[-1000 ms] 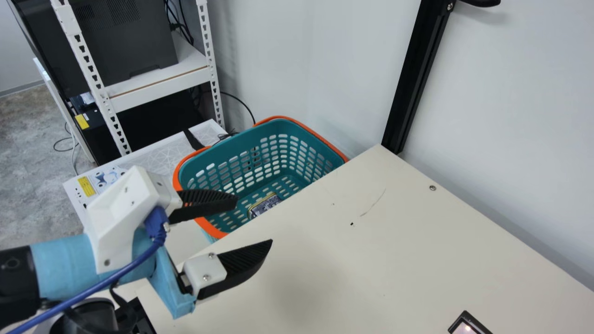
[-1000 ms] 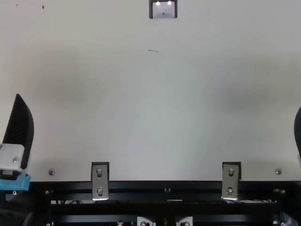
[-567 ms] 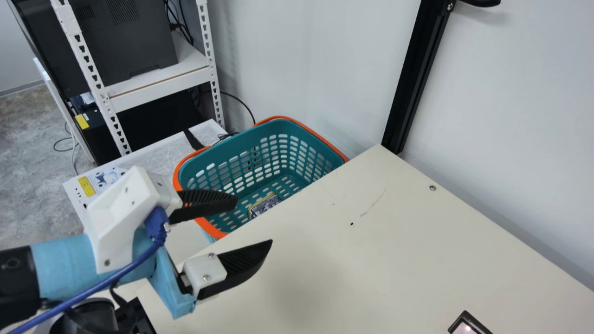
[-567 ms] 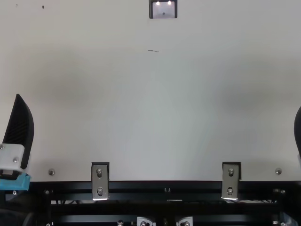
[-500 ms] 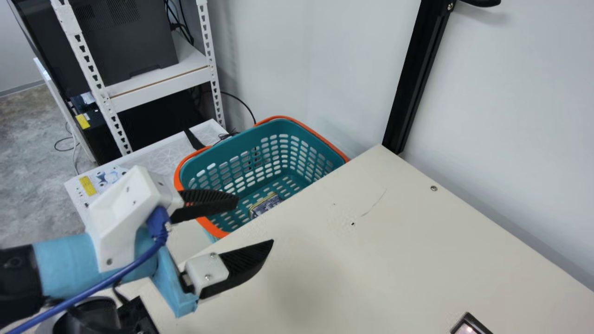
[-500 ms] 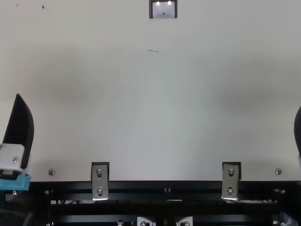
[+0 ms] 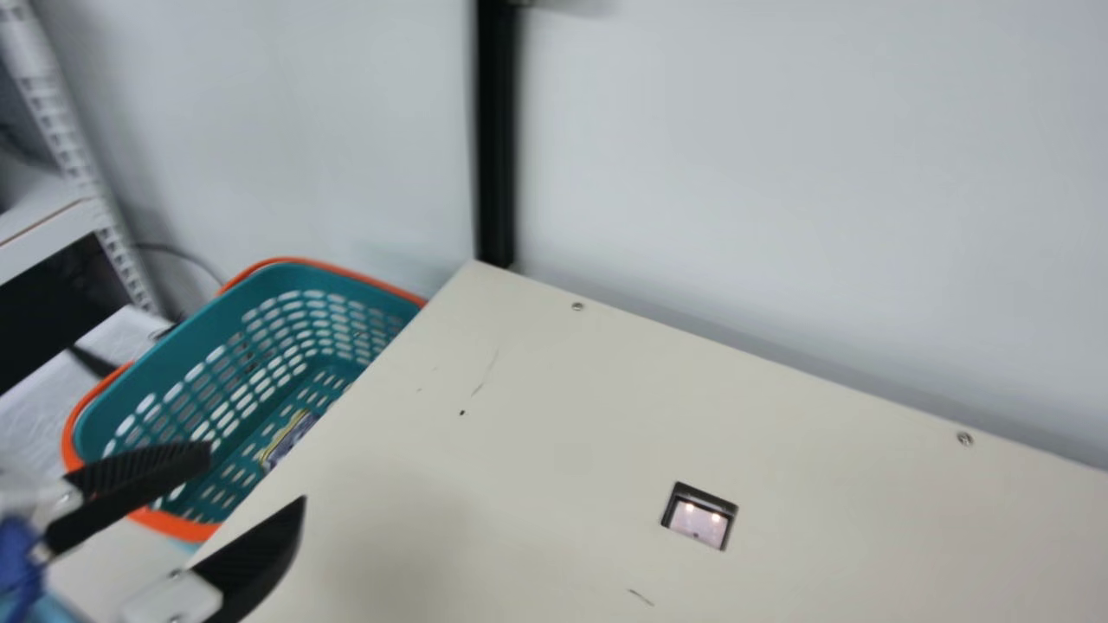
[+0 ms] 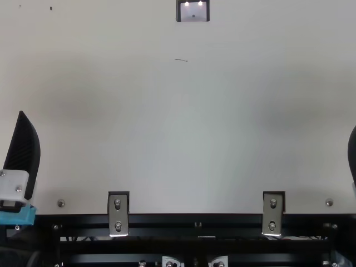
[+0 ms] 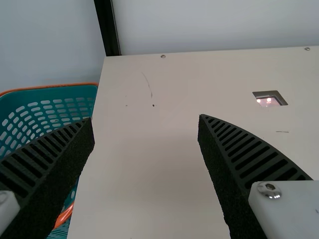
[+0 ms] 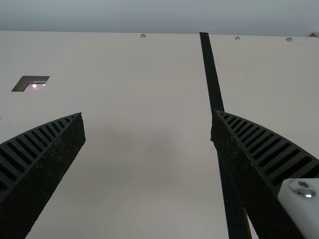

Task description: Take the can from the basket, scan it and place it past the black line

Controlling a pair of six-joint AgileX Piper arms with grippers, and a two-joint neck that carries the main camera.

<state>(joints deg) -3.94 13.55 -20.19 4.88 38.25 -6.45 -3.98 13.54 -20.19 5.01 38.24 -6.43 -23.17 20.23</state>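
Inside the perforated teal basket (image 7: 299, 281), the can (image 7: 290, 439), dark-printed with a yellow edge, lay on the slotted floor, partly masked by the straight edge of the smooth cream table (image 7: 554, 433). Near that edge, the left gripper (image 7: 258, 476) had its ribbed jaws spread wide, unloaded. The right gripper (image 8: 352, 156) likewise had its jaws parted, unloaded. A rectangular scanner window (image 7: 699, 521) was recessed into the table; a flat black line (image 10: 213, 74) reached the far edge.

Can (image 7: 287, 439) blurred in main view, partly hidden by table (image 7: 537, 433), right pincer (image 8: 352, 153) cut off in top view
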